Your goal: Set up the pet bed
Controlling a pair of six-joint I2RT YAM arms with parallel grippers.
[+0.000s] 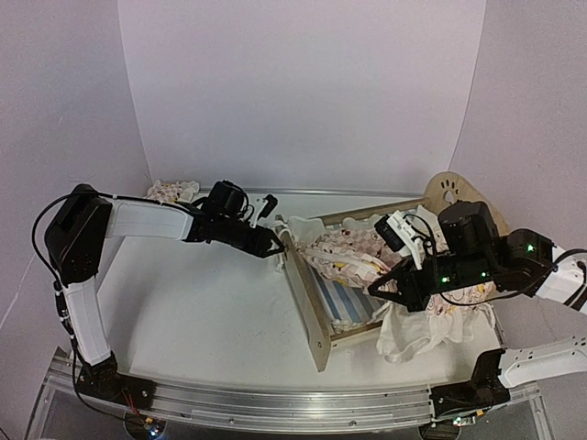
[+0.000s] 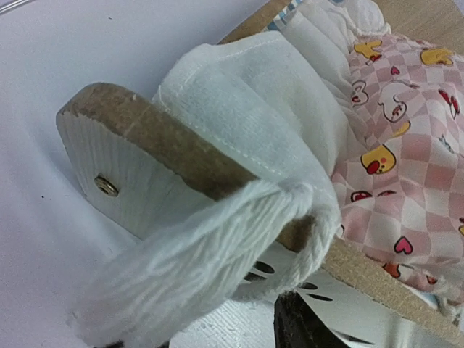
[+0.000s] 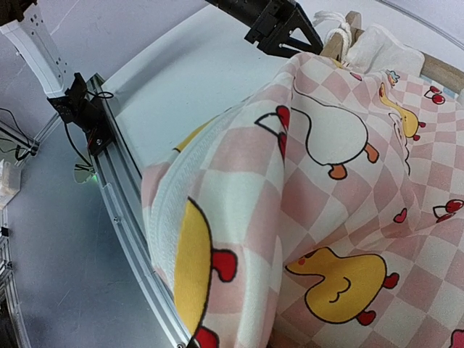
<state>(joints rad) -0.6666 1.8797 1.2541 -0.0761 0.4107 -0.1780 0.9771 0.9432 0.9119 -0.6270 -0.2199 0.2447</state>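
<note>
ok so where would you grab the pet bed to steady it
On the pet bed, probably the near end of the footboard, pinched across its thin top edge from above, on the open-table side. The plank stands on edge and is bare there, while a white strap loops over its far corner and the duck-print cover drapes over the bed's inside.

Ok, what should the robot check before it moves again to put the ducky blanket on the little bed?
1. Bed frame standing flat on the table: ok.
2. White strap looped over the frame's end board: ok.
3. Left gripper, jaws holding that strap: not yet, still closing.
4. Right gripper, jaws shut on the duck cover: ok.
5. Duck cover spread over the striped base: not ok, bunched, stripes showing.
</note>
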